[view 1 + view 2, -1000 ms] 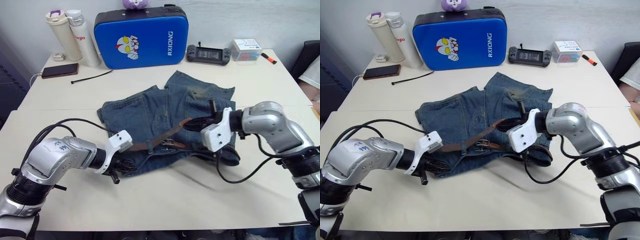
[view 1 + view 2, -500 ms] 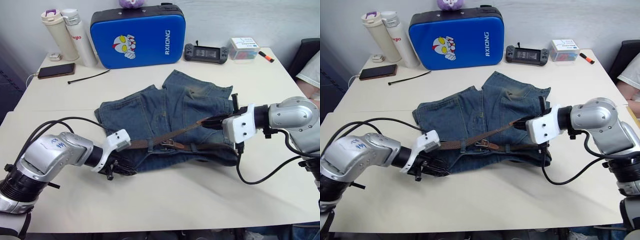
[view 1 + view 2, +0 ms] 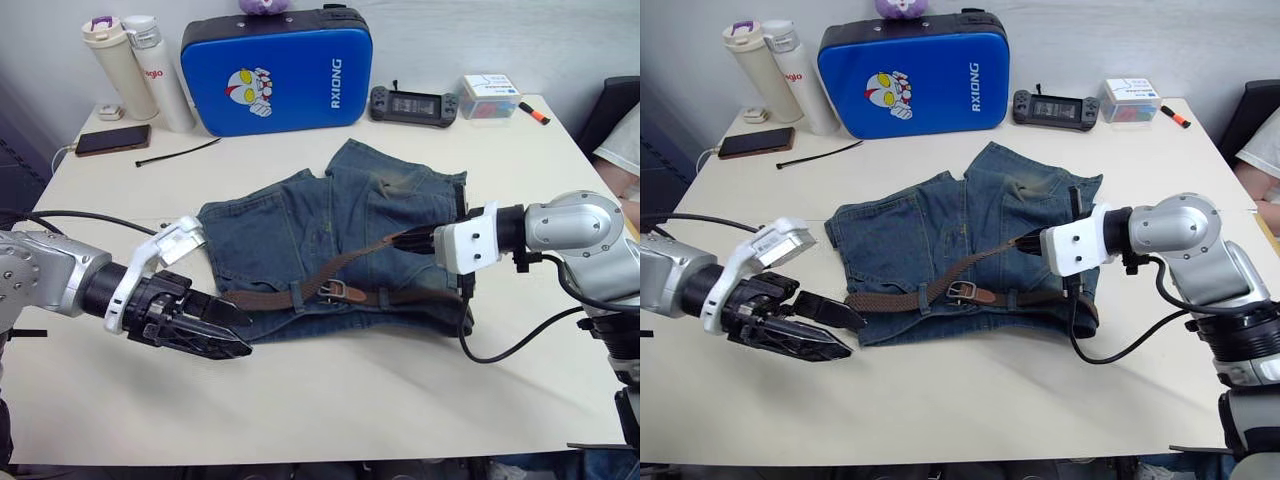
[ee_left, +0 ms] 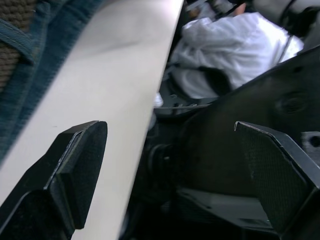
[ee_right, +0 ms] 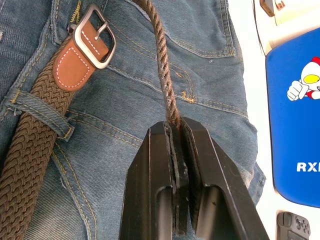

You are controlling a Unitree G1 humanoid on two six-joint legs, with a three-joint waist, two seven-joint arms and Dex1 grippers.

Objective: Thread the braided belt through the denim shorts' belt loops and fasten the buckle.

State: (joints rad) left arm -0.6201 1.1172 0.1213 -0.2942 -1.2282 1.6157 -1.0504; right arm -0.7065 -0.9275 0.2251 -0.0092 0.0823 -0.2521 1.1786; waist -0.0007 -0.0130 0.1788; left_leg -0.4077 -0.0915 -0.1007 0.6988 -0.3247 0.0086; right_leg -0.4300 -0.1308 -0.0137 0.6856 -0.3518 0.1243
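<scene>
Faded blue denim shorts [image 3: 330,235] lie mid-table, dark brown braided belt [image 3: 300,293] along their near waistband. Right gripper [image 3: 405,240] pinches the belt's tail; left gripper [image 3: 225,330], fingers apart, empty, sits near-left. Risk: unanchored shorts may drag as the tail tightens toward the silver rectangular buckle [image 5: 94,36].

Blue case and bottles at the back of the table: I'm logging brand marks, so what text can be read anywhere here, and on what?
"RXIONG": white letters running up the blue case, beside a cartoon figure.
Red lettering on the white bottle: partly hidden, not readable.
Print on the small box: too small to read.
Handheld console screen: nothing legible.
</scene>
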